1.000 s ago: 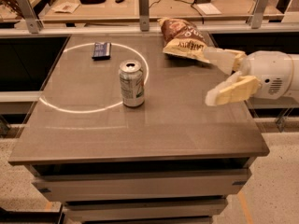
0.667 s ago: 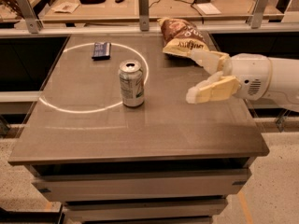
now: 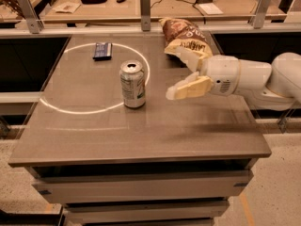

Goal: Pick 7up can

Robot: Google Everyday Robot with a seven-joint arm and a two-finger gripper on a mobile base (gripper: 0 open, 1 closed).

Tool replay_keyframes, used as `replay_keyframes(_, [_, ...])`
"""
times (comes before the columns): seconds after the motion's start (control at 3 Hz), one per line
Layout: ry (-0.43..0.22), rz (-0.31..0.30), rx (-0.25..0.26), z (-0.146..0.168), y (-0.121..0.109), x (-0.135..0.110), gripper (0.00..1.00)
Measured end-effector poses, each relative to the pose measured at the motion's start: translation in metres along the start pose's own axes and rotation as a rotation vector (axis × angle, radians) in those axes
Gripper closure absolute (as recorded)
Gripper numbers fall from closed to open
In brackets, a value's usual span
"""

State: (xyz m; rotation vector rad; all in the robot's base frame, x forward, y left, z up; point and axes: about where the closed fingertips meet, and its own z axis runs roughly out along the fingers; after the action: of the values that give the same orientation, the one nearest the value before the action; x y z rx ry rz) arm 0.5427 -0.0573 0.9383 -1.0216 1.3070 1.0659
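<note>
The 7up can point(image 3: 132, 84) stands upright near the middle of the grey table point(image 3: 94, 131), on the edge of a bright ring of light. It is silvery white with green markings and a shiny pull-tab top. My gripper point(image 3: 178, 74) reaches in from the right on a white arm point(image 3: 254, 76). It is open, with one cream finger behind and one in front, and empty. It is level with the can, a short gap to the can's right, not touching it.
A brown-and-yellow crisp bag point(image 3: 184, 37) lies at the table's back right, just behind the gripper. A flat dark blue packet point(image 3: 102, 50) lies at the back left. A railing with metal posts point(image 3: 145, 4) and a cluttered bench lie beyond the table.
My gripper has moved left across the table toward the can, closing most of the gap. The can, bag and packet have not moved.
</note>
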Motion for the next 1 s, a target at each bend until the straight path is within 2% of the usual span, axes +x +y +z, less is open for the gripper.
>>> replay_keyframes(0.33, [0.035,-0.054,-0.004,0.007,-0.022,0.015,0.0])
replay_keyframes(0.67, [0.111,-0.123,-0.071,0.021,-0.028,0.029,0.0])
replay_keyframes(1.0, [0.141,-0.146,-0.145,0.04,-0.023,0.039,0.0])
